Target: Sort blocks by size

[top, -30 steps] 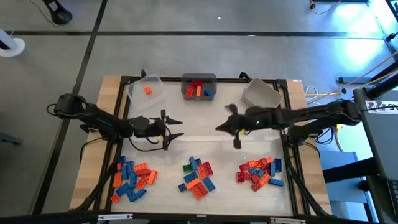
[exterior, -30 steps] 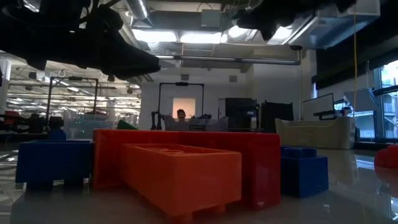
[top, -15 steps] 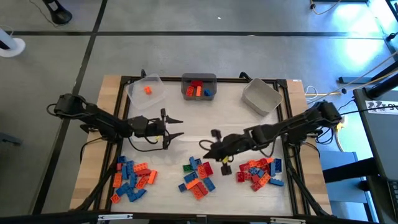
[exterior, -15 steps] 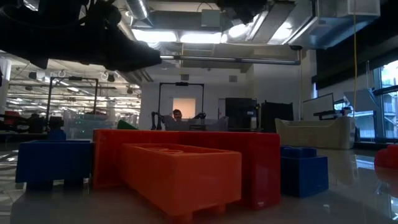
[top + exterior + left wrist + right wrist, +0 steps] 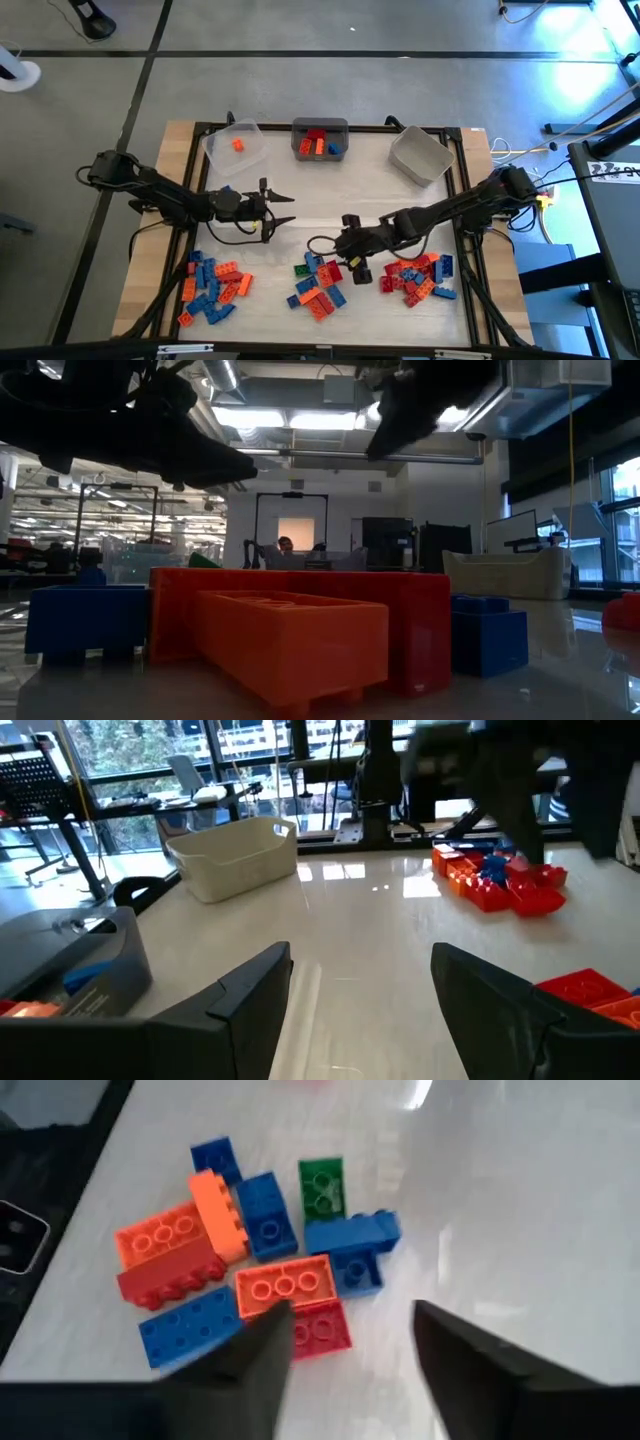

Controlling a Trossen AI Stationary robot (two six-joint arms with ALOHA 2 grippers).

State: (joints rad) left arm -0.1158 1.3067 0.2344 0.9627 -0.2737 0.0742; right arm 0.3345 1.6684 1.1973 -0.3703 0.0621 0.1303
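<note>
The blocks lie in three piles near the table's front edge: a left pile (image 5: 212,285), a middle pile (image 5: 318,282) and a right pile (image 5: 418,277). My right gripper (image 5: 322,252) hangs open well above the middle pile. In the right wrist view its fingers (image 5: 352,1318) stand over a red block (image 5: 322,1328), beside orange (image 5: 284,1285), blue (image 5: 265,1215) and green (image 5: 321,1186) ones, touching none. My left gripper (image 5: 283,207) waits open over bare table left of centre, and nothing shows between its fingers (image 5: 360,970).
Three bins stand along the far edge. The clear one (image 5: 236,146) holds one orange block. The grey one (image 5: 320,138) holds red, orange and blue blocks. The pale one (image 5: 420,155) is at the right. Bare table lies between the bins and the piles. A person shows far behind in the low view.
My right gripper has swung from beside the pale bin toward the table's near edge and to the left, coming down over the middle pile. My left arm has kept still. No block has moved.
</note>
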